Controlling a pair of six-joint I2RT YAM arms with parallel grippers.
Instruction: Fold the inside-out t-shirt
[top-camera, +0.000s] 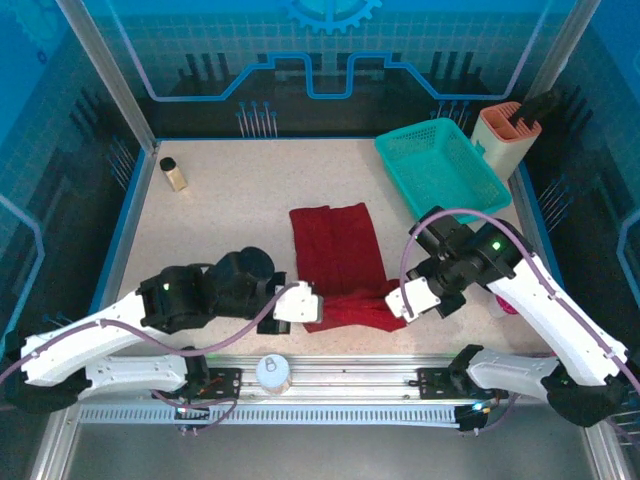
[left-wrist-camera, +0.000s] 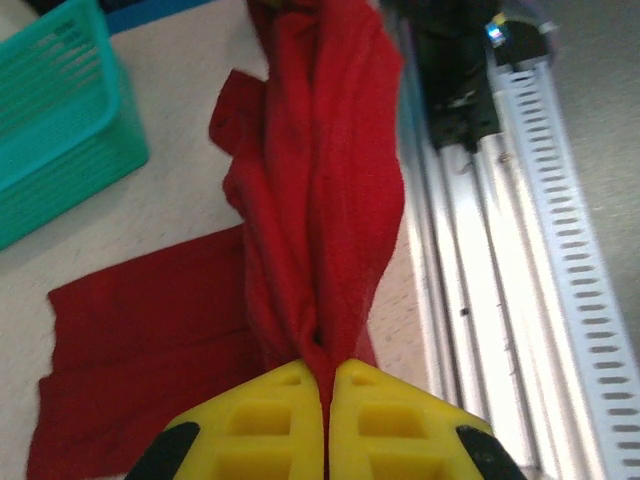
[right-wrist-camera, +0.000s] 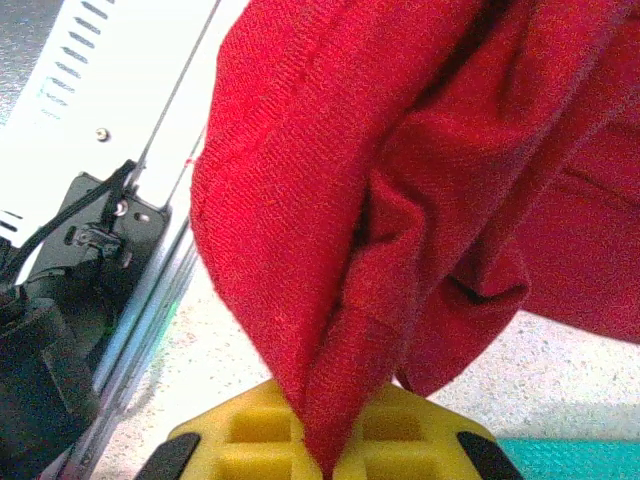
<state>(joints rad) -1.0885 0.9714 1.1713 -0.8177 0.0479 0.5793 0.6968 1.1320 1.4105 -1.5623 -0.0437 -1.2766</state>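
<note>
Slotted aluminium rail runs on the near side of both sets of fingers. The yellow moulded left fingers are pressed together on a bunched ridge of the inside-out t-shirt, a soft dark red knit. The right fingers pinch another thick fold of it. Between the two pairs the cloth gathers in a rumpled band; beyond them a flatter rectangular panel lies on the speckled surface. Farther beyond the right fingers sits a teal mesh basket beside a peach holder. Far beyond the left fingers stands a small bottle.
</note>
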